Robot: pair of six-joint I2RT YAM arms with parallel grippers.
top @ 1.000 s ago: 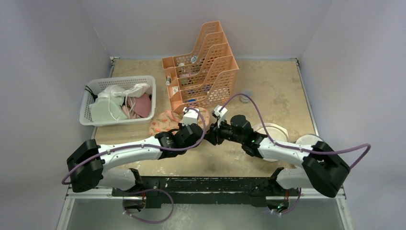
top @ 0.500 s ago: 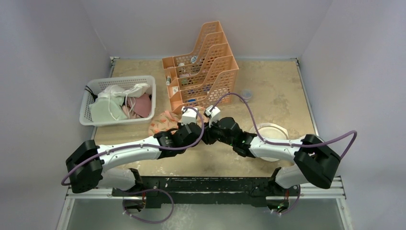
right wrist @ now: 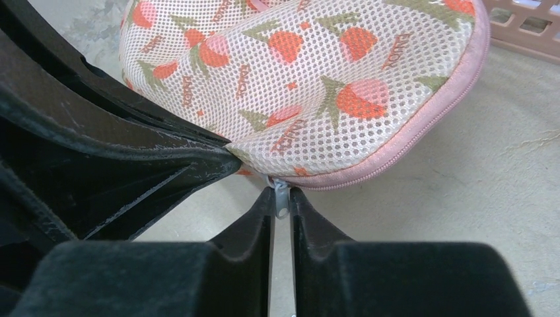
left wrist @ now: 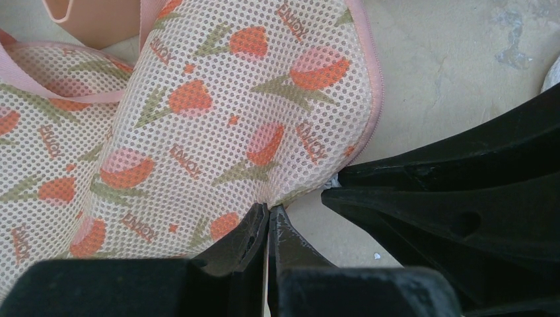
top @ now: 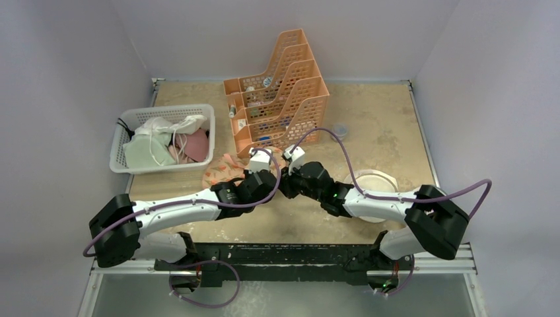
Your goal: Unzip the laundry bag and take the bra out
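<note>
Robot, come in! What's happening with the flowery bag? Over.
Left gripper pinching laundry bag edge. Right gripper shut on zipper pull. Bag zipped, bra unseen. Nothing blocking.

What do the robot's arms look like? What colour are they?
The left arm and right arm are white tubes with chunky black joints. A purple cable loops along each. The left tool and right tool each have two pointed black fingers.

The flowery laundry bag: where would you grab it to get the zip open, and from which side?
Grip the small metal zip pull, which sticks out of the pink seam at the laundry bag's right end, coming in low from the right. The right fingers pinch it; the left fingers pinch the fabric beside it.
</note>
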